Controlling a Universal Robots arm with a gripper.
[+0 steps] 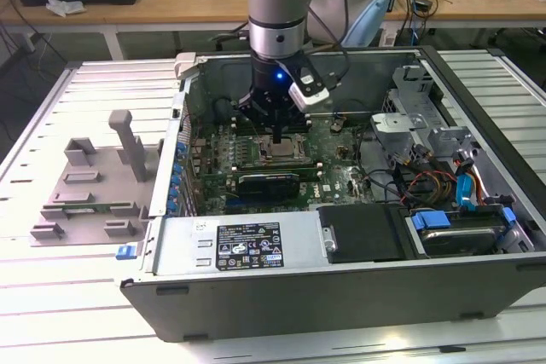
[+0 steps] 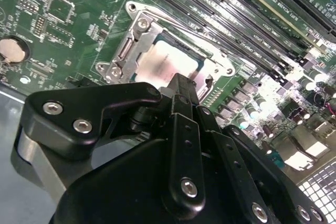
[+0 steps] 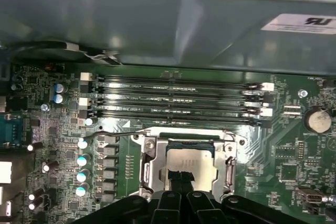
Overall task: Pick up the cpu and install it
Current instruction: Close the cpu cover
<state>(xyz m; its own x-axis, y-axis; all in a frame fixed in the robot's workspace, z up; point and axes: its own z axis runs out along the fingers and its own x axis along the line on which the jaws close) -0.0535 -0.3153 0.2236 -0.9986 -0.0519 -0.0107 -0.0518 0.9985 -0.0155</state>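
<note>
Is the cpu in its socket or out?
In: the cpu lies flat within the socket's metal frame in the first wrist view.

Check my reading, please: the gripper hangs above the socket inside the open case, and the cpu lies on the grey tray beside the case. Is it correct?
One part is wrong. The gripper does hang above the socket inside the open case, but the cpu is not on the grey tray; both wrist views show it lying within the socket's metal frame.
</note>
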